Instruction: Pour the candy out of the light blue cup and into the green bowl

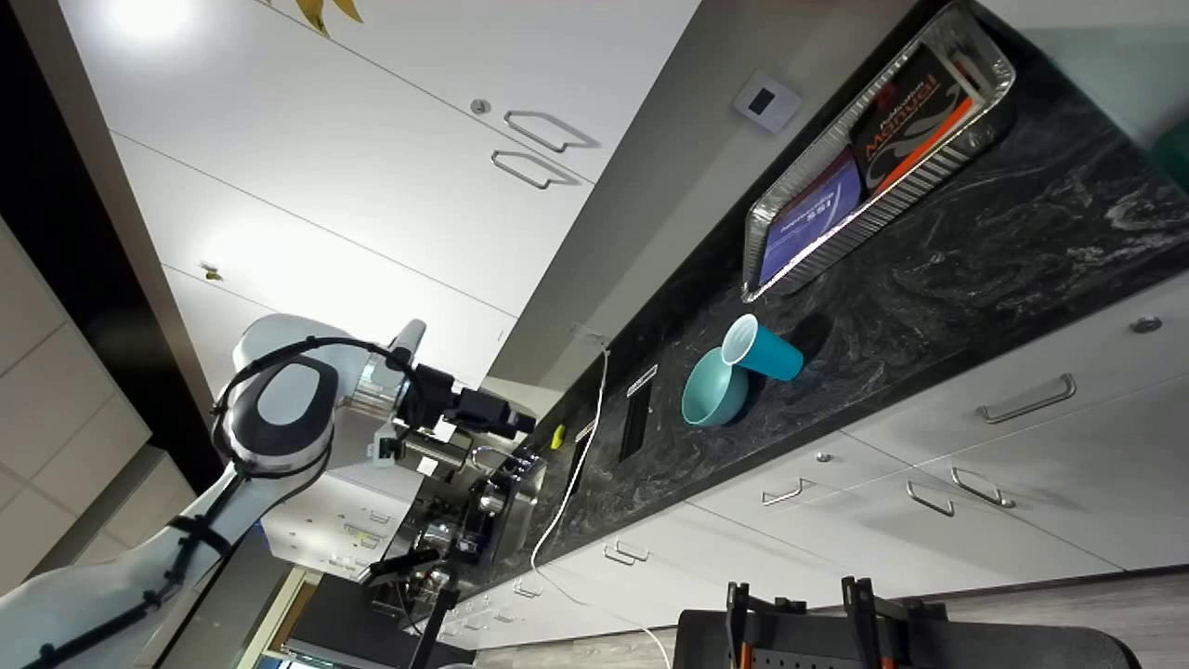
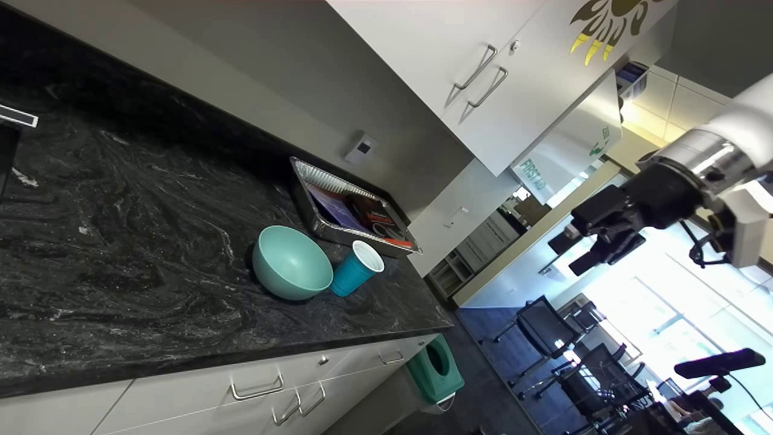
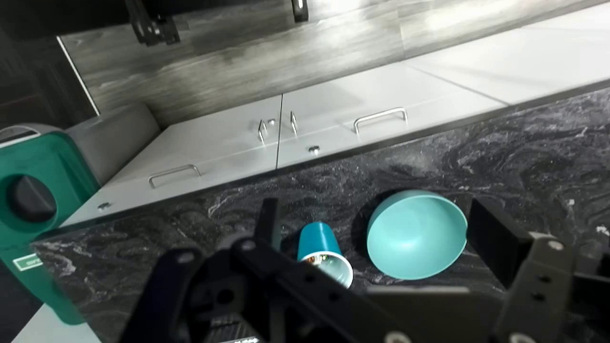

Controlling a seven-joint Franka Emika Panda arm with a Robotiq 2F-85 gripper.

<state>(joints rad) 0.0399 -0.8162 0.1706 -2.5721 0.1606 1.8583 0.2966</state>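
One black counter (image 2: 151, 254) holds one silver tray (image 1: 897, 206) with two books (image 1: 813, 223) showing. One gripper (image 3: 374, 219) hangs high, two fingers (image 3: 496, 240) spread wide. On the counter, one green bowl (image 2: 291, 263) sits just beside one upright light blue cup (image 2: 352, 272). Its candy (image 3: 312, 260) looks too tiny to count.

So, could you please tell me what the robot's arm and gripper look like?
The arm is whitish, smooth and rounded, with a dark joint cover that has a pale oval centre, and a black cable strapped along it. A silvery collar leads to the black, angular gripper with two flat, blocky pads.
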